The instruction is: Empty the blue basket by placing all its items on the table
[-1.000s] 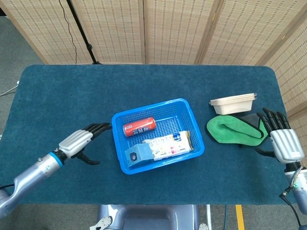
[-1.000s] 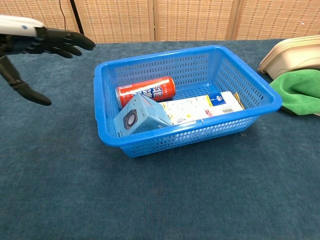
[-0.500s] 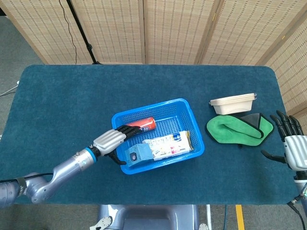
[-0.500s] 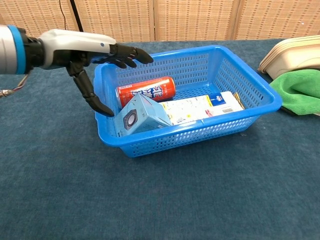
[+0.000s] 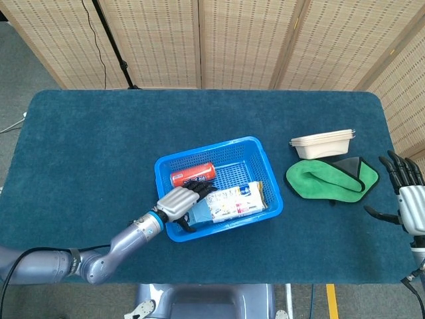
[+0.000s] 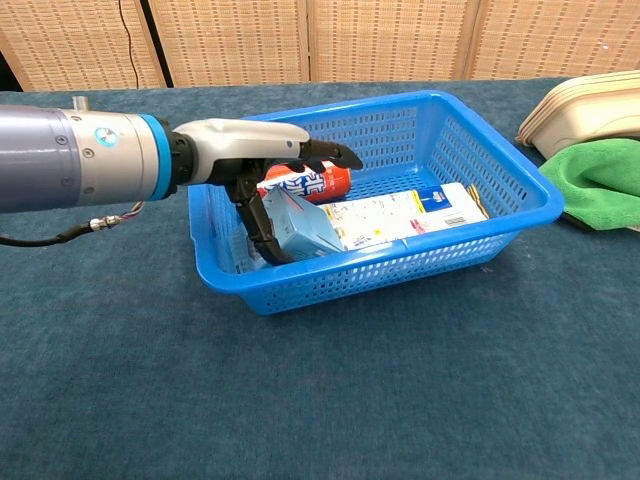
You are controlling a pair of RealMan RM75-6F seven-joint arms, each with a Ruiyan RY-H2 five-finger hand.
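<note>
While the blue basket point(image 5: 219, 187) sits mid-tabletop point(image 5: 86, 146), the left hand point(image 6: 262, 168) reaches inside it.

Largest first: the dark teal tabletop carries the basket, with a green cloth point(image 5: 323, 180) and stacked cream trays point(image 5: 323, 143) to its right. Inside the basket lie a white snack packet point(image 6: 400, 216), a light blue carton point(image 6: 300, 228) and a red can point(image 6: 322, 182). The left hand's fingers point(image 6: 330, 153) stretch over the carton and its thumb curves down beside it; whether they grip it I cannot tell. At the table's right edge, the right hand point(image 5: 406, 201) hovers empty with fingers spread.
</note>
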